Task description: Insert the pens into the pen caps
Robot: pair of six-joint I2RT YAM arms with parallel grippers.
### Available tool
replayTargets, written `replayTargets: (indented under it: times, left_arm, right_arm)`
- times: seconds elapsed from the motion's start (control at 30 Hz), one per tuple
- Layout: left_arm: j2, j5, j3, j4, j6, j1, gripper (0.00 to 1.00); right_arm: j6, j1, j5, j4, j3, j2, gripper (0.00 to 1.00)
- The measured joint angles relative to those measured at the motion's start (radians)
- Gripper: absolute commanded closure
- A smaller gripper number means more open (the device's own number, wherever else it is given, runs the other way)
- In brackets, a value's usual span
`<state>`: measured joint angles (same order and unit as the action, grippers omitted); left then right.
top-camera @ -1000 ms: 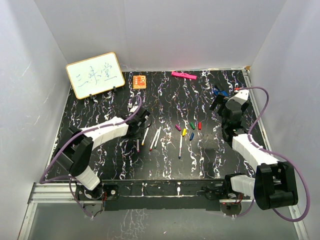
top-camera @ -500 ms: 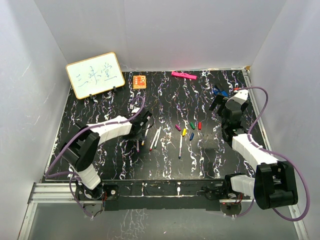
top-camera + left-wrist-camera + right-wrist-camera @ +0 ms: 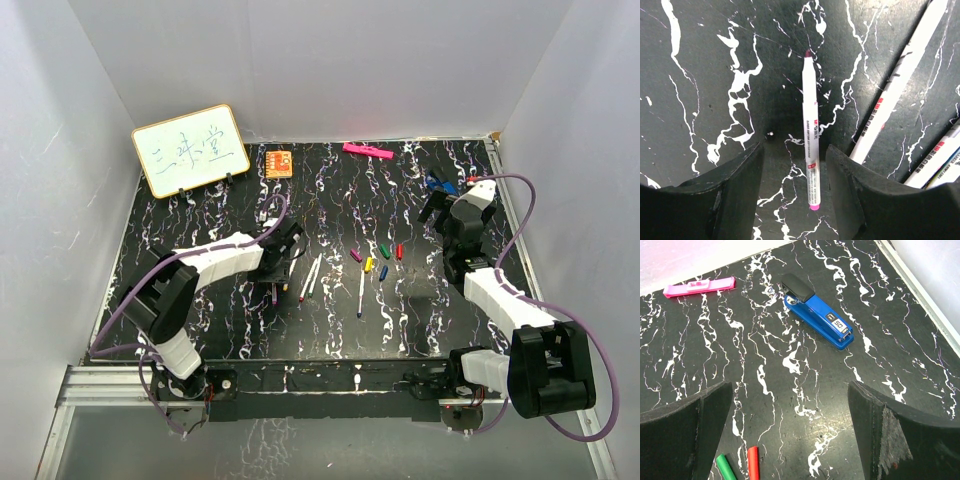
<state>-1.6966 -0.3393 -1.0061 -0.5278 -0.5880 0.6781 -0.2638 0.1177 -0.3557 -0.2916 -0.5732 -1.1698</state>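
Observation:
A white pen with a purple tip (image 3: 810, 130) lies on the black marbled table between the fingers of my open left gripper (image 3: 794, 162); the fingers (image 3: 735, 195) straddle it without touching. In the top view this gripper (image 3: 277, 270) sits over that pen (image 3: 275, 296). More white pens (image 3: 311, 278) lie just right of it, and one (image 3: 361, 285) lies further right. The caps lie mid-table: purple (image 3: 355, 256), yellow (image 3: 368, 264), green (image 3: 386, 248), red (image 3: 399, 251), blue (image 3: 383, 271). My right gripper (image 3: 440, 212) is open and empty, hovering right of the caps; its wrist view shows the green cap (image 3: 726, 467) and red cap (image 3: 753, 462).
A blue stapler (image 3: 817, 317) lies at the back right, just beyond the right gripper. A flat pink bar (image 3: 699, 286) lies by the back wall. A small whiteboard (image 3: 190, 150) and an orange box (image 3: 279, 162) stand at the back left. Two neighbouring pens (image 3: 900, 80) lie close to the left gripper's right finger.
My left gripper has moved toward the near edge and down, and now straddles the purple-tipped pen. The right arm has not moved.

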Motion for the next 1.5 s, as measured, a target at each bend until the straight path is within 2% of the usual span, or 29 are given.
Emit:
replayTargets:
  times: [0.67, 1.07, 1.23, 1.5]
  left_arm:
    - [-0.035, 0.102, -0.036, -0.029, 0.031, 0.0, 0.66]
    - [-0.044, 0.127, -0.042, -0.032, 0.04, -0.004, 0.67]
    - [-0.044, 0.182, -0.032, -0.025, 0.046, -0.034, 0.68]
    - [-0.063, 0.224, -0.044, -0.031, 0.065, -0.051, 0.74]
  right_arm:
    - [0.0, 0.0, 0.0, -0.003, 0.002, 0.0, 0.02]
    - [0.0, 0.0, 0.0, -0.003, 0.002, -0.006, 0.02]
    - [0.0, 0.0, 0.0, -0.003, 0.002, -0.011, 0.02]
    - [0.0, 0.0, 0.0, -0.003, 0.002, -0.027, 0.02]
